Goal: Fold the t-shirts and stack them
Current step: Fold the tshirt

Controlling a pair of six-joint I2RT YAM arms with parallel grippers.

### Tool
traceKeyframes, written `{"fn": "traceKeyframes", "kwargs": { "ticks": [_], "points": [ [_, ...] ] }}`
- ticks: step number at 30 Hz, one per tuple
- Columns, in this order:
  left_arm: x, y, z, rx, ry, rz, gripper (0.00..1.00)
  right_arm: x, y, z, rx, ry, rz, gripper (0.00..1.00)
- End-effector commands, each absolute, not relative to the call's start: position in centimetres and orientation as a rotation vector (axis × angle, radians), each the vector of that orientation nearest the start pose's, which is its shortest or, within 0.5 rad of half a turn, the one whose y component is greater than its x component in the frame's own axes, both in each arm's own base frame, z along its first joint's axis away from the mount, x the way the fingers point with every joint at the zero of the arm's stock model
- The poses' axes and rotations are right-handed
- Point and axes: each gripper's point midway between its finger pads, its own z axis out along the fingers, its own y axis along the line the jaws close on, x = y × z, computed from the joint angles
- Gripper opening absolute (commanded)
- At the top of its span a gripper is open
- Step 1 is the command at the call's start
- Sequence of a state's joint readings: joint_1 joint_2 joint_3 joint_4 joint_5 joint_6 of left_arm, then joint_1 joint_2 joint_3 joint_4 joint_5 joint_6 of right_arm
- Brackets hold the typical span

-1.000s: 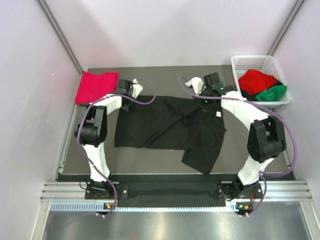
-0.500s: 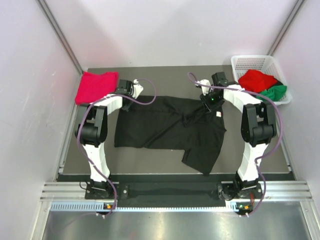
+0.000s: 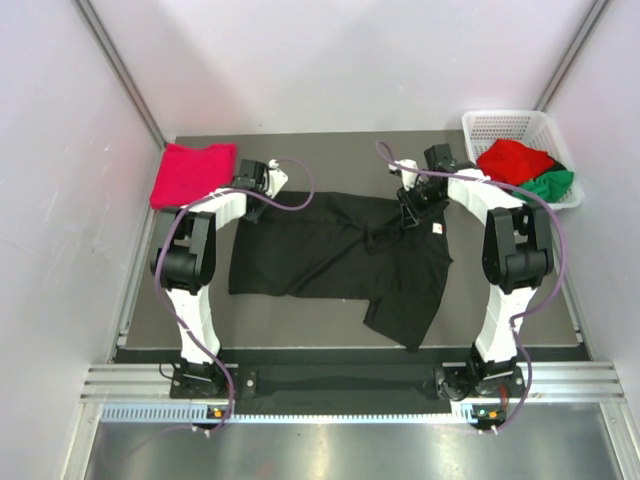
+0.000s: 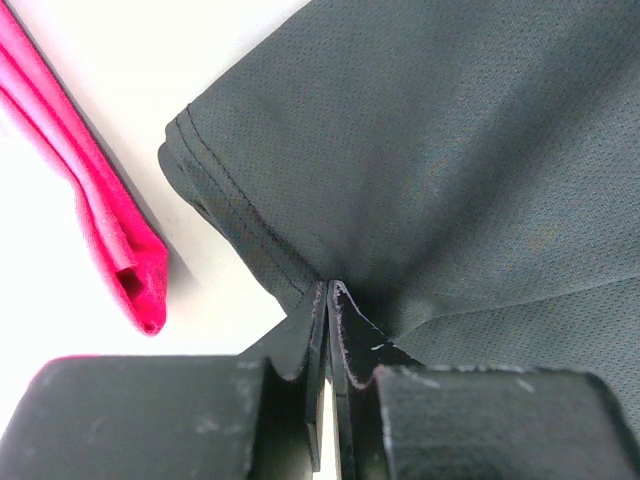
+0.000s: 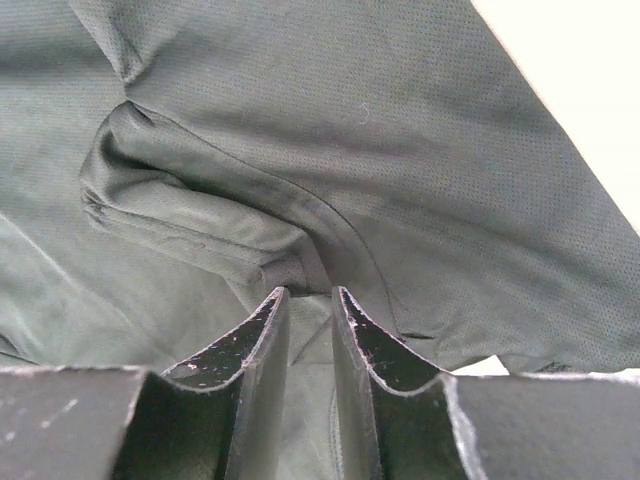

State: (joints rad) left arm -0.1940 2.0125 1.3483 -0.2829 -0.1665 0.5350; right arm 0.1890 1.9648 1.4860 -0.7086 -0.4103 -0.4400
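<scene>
The black t-shirt (image 3: 340, 255) lies spread on the dark table, its small white tag (image 3: 437, 229) near the right shoulder. My left gripper (image 3: 262, 192) is at its far left corner. In the left wrist view it (image 4: 329, 285) is shut on the hem of the black t-shirt (image 4: 450, 150). My right gripper (image 3: 409, 205) is low over the folded-in sleeve. In the right wrist view it (image 5: 310, 292) has its jaws a narrow gap apart, with bunched black cloth (image 5: 200, 210) at the tips. The crimson-pink t-shirt (image 3: 192, 172) lies folded at the back left and shows in the left wrist view (image 4: 110, 240).
A white mesh basket (image 3: 500, 122) stands at the back right, holding a red t-shirt (image 3: 512, 160) and a green one (image 3: 548, 186). White walls close in the table on three sides. Purple cables loop from both wrists.
My right arm has drawn in and its gripper has come down onto the black shirt's folded-in sleeve. My left arm has stayed where it was.
</scene>
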Motion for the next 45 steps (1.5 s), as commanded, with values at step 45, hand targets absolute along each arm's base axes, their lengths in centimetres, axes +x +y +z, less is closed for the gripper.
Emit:
{"fn": "traceKeyframes", "kwargs": {
  "ticks": [45],
  "points": [
    [47.0, -4.7, 2.4, 0.883, 2.408, 0.368, 0.06, 41.8, 12.8, 7.0, -0.844, 2.478, 0.573, 0.00]
  ]
}}
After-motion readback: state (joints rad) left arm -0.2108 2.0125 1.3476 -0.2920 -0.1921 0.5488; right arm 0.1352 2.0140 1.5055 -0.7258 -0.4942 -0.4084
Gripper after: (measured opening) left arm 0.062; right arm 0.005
